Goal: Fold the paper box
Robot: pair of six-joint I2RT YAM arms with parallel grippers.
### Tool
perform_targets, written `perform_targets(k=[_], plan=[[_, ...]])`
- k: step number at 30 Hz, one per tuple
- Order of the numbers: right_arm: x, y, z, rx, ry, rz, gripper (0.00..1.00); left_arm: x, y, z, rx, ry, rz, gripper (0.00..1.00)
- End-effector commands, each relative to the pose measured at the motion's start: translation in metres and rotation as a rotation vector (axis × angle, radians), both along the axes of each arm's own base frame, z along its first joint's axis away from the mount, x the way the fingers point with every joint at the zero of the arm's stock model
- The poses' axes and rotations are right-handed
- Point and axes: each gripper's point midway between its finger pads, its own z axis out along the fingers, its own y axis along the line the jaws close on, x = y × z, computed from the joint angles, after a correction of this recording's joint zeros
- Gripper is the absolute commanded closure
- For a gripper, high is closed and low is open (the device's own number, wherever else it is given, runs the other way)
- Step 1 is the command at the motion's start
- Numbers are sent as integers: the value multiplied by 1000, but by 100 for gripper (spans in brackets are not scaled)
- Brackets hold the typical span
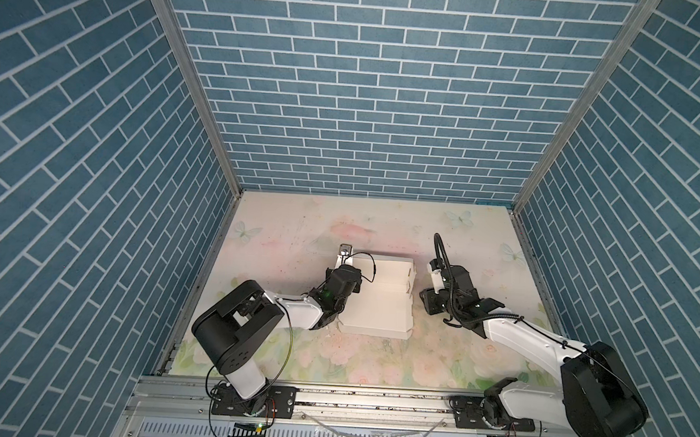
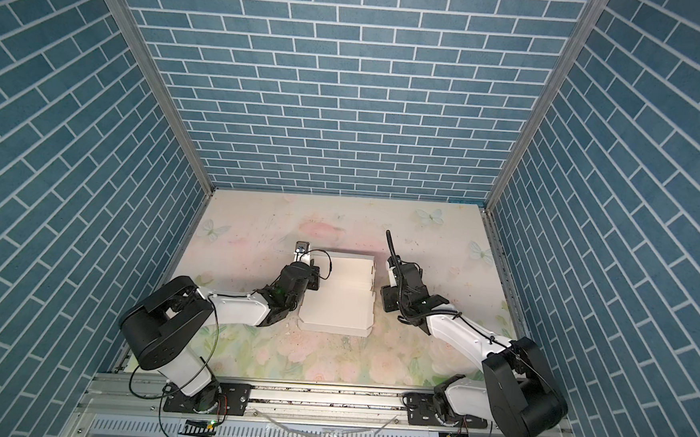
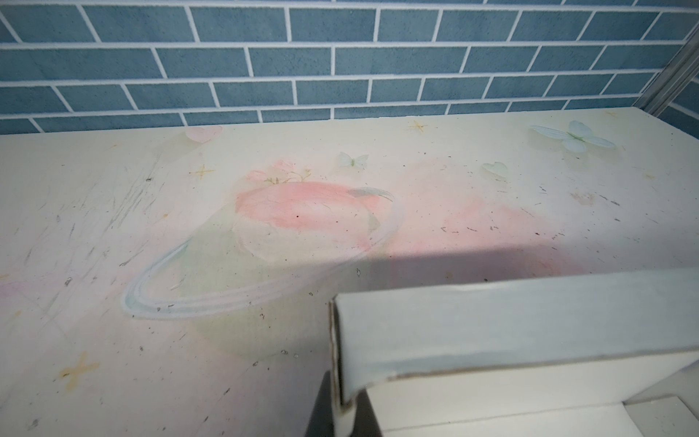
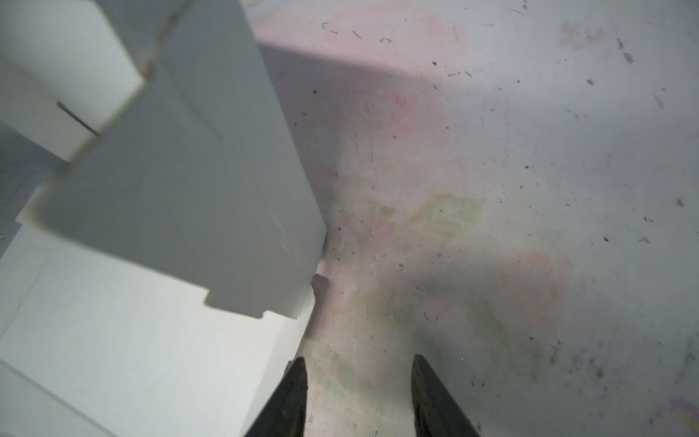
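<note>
We log the paper box (image 1: pixel 376 308) mid-surface (image 1: pixel 372 366), far wall standing. Left gripper (image 3: pixel 342 412) is clamped on that wall at the box's 10 o'clock corner. Right gripper (image 4: pixel 359 393) sits just beside its 3 o'clock edge, jaws apart, holding nothing.

White paper box (image 2: pixel 336 306) on floral table (image 2: pixel 331 364), left end effector (image 2: pixel 314 277) at its left edge, right end effector (image 2: pixel 388 303) just beside
</note>
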Motion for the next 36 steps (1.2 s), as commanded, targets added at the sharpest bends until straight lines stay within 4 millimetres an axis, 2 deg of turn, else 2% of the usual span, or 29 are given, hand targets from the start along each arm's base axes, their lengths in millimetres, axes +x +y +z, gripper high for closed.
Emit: perform_targets(k=[1, 5, 16, 22, 27, 30, 36], plan=[[15, 22, 35, 70, -112, 93, 56, -32, 2, -62, 127, 210, -92, 100], [12, 31, 41, 101, -116, 142, 57, -32, 2, -62, 128, 208, -98, 100], [27, 43, 48, 74, -126, 181, 62, -33, -5, -62, 120, 204, -132, 100], [5, 34, 67, 107, -127, 189, 62, -33, -3, -63, 127, 208, -126, 100], [-15, 11, 83, 78, -137, 151, 61, -32, -4, -65, 129, 215, -124, 100], [-16, -4, 77, 30, -132, 97, 60, -32, -4, -64, 128, 213, -124, 100], [2, -2, 45, -23, -69, 68, 60, -32, -4, -63, 127, 212, -125, 100]])
